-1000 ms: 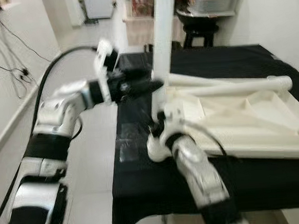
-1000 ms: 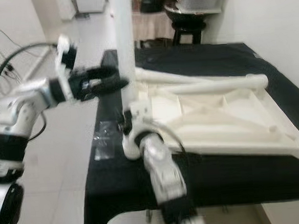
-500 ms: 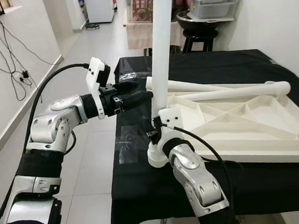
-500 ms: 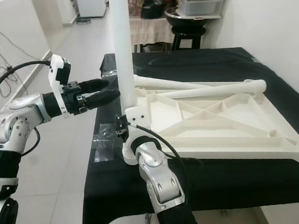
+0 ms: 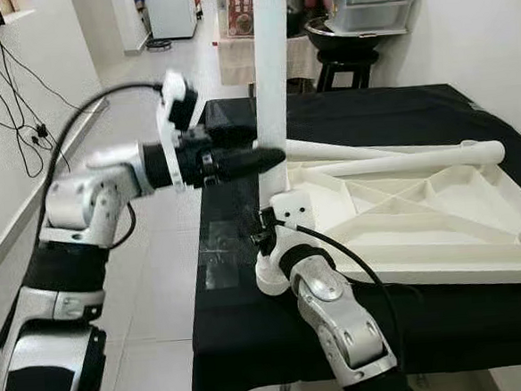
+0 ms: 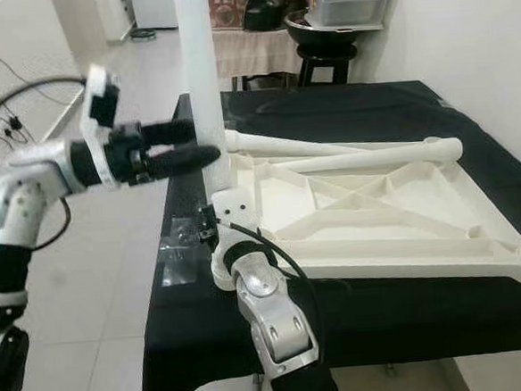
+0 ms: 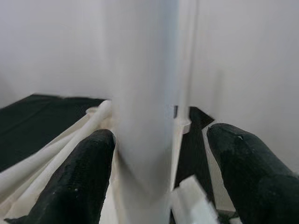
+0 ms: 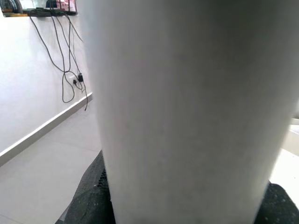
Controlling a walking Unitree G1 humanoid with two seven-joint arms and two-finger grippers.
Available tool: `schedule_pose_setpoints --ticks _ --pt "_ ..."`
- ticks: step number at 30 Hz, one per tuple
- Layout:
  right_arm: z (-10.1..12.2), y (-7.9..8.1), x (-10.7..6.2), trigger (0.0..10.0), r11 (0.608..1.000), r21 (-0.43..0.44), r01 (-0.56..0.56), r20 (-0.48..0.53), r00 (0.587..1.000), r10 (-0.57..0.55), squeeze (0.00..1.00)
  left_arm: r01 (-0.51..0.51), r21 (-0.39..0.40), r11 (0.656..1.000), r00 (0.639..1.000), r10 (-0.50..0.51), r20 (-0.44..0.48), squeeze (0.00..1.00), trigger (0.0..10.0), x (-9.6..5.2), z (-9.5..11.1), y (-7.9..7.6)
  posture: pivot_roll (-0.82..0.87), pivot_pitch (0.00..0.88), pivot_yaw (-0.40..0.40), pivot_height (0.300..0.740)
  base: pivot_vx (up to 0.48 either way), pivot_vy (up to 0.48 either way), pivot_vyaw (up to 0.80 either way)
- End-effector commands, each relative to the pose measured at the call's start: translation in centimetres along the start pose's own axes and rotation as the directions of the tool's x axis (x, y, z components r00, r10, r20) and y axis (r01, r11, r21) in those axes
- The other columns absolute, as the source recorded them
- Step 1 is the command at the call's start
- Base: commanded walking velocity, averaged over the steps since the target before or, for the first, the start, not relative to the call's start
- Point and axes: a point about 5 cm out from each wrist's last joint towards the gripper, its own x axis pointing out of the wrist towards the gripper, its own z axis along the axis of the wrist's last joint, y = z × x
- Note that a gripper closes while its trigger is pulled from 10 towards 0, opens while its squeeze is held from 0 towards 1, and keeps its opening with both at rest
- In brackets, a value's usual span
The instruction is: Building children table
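A white table top (image 5: 423, 220) lies upside down on the black-covered table (image 5: 251, 321). One white leg (image 5: 271, 87) stands upright at its near left corner. My left gripper (image 5: 271, 157) reaches in from the left, open, with one finger on each side of that leg (image 7: 145, 93). My right gripper (image 5: 267, 231) is low at the leg's base, and its fingers (image 8: 88, 205) appear shut on the leg (image 8: 187, 93). Two more white legs (image 5: 401, 161) lie across the far side of the top.
The table's left edge drops to tiled floor (image 5: 150, 284). A clear plastic bag (image 5: 213, 257) lies on the cloth near the corner. A stool with a lidded bin (image 5: 349, 59) stands behind the table. Cables hang on the left wall (image 5: 23, 131).
My left gripper has pushed right and slightly up, so its fingers now straddle the upright leg instead of stopping just short of it. The right arm holds its place.
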Motion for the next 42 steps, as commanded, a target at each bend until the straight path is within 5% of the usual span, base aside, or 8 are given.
schedule_pose_setpoints --ticks 1,19,20,21,34,35,37,42 --pt "-3.1 2.8 -0.6 0.0 0.99 0.14 -0.032 -0.169 0.984 0.056 0.0 0.012 0.006 1.0 1.0 -0.012 -0.008 0.0 10.0 0.1 0.4 0.0 -0.04 0.024 -0.008 0.74 0.0 0.0 0.0" --pt "-1.9 3.4 -1.1 0.0 0.975 0.218 -0.05 -0.078 0.995 0.069 0.0 -0.044 -0.03 0.999 0.996 0.041 -0.079 0.0 10.0 2.6 -0.5 2.3 -0.05 0.035 0.017 0.74 0.0 0.0 0.0" --pt "-1.8 3.5 -1.1 0.0 0.974 0.219 -0.054 -0.073 0.995 0.072 0.0 -0.019 -0.053 0.998 0.997 0.015 -0.072 0.0 1.1 3.0 -0.6 2.2 -0.06 0.037 0.022 0.74 0.0 0.0 0.0" --pt "-1.7 3.5 -1.1 0.0 0.974 0.219 -0.056 -0.069 0.995 0.072 0.0 0.004 -0.064 0.998 0.998 -0.008 -0.06 0.0 0.0 3.4 -0.5 2.0 -0.06 0.036 0.022 0.74 0.0 0.0 0.0" --pt "-1.5 3.5 -1.0 4.4 0.975 0.214 -0.061 -0.047 0.996 0.072 0.0 0.1 -0.061 0.993 0.995 -0.101 -0.014 0.0 0.0 4.9 0.1 0.9 -0.07 0.038 0.02 0.74 0.0 0.0 0.0" --pt "-1.2 3.7 -0.9 10.0 0.97 0.221 -0.106 -0.027 0.993 0.115 0.34 0.113 -0.055 0.992 0.993 -0.114 -0.013 0.0 0.0 5.0 0.2 0.6 -0.07 0.036 0.021 0.74 0.0 0.0 0.0" --pt "-0.7 4.0 -0.8 10.0 0.955 0.232 -0.186 0.008 0.982 0.189 1.0 0.126 -0.048 0.991 0.992 -0.127 -0.011 0.0 0.0 5.1 0.2 0.4 -0.07 0.034 0.02 0.74 0.0 0.0 0.0" --pt "1.0 3.9 -0.4 10.0 0.887 0.21 -0.412 0.113 0.911 0.396 1.0 0.151 -0.032 0.988 0.988 -0.151 -0.009 0.0 0.0 5.3 0.4 -0.1 -0.07 0.028 0.019 0.74 0.0 0.0 0.0"
